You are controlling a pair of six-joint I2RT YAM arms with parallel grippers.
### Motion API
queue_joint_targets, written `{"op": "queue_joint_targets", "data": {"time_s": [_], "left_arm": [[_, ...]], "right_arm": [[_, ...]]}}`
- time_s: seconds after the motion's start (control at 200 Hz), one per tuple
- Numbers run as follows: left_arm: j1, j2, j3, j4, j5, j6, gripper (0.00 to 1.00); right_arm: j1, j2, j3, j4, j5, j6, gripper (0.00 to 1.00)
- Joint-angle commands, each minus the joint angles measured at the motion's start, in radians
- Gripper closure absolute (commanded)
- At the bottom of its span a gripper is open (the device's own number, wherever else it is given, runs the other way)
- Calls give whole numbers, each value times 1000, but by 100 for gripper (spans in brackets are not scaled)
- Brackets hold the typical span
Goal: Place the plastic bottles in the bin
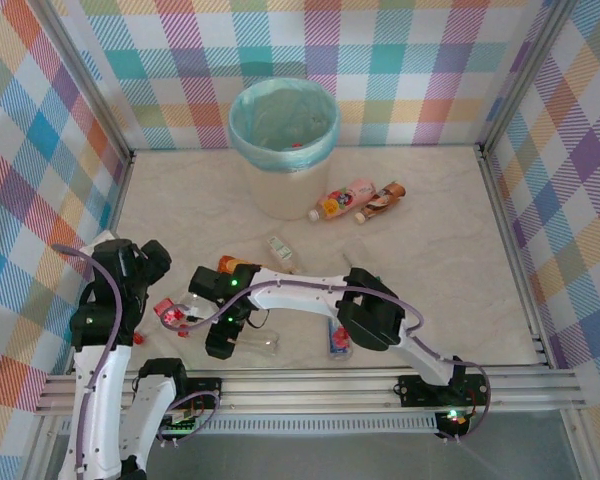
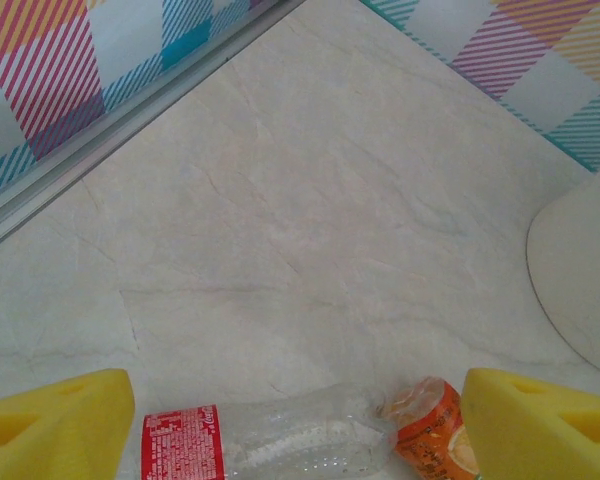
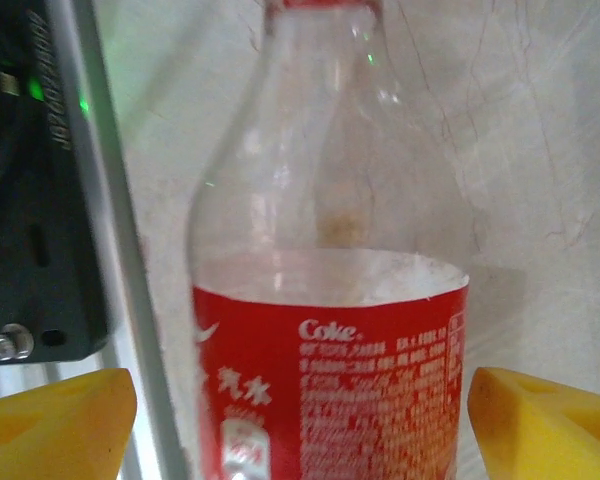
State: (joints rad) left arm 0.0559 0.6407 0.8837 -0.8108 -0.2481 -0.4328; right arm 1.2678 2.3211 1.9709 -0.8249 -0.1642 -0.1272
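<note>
Right gripper (image 3: 300,425) and left gripper (image 2: 300,425) both have jaws spread wide. The right straddles a red-label bottle (image 3: 330,300) well apart from the bin (image 1: 280,190). Needs to squeeze next, I reckon.

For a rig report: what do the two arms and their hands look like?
Both the left arm and right arm have white links, black joint housings and a lilac cable looped alongside. Green lights glow on the right arm. The left hand and right hand end in yellow wedge-shaped fingers.

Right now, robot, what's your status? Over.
Left gripper open over a clear red-labelled bottle. Right gripper open astride a Coke bottle, not gripping. Bin at far side; a small clear bottle lies on the way.
</note>
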Motion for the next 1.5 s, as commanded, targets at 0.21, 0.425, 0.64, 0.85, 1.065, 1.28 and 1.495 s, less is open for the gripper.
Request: {"op": "queue_joint_targets", "data": {"time_s": [0.21,0.425,0.64,0.85,1.065,1.28,1.495], "left_arm": [[17,-16,28,-31,5,41,15],[18,-13,115,-43,88,88,16],[16,32,235,-42,326,120,17],[16,104,314,26,646,40,17],[15,164,319,164,853,-102,18],[9,208,287,248,921,-184,24],[-34,240,279,287,926,-201,39]], "right_arm": [[5,33,33,-49,24,-15,33],[4,-91,-42,-49,7,-19,47],[-27,-309,-181,12,-22,-1,50],[-133,-492,-266,102,-7,52,51],[-245,-601,-305,247,-54,138,52],[-261,-639,-320,338,-106,132,52],[-262,-637,-322,350,-132,135,52]]}}
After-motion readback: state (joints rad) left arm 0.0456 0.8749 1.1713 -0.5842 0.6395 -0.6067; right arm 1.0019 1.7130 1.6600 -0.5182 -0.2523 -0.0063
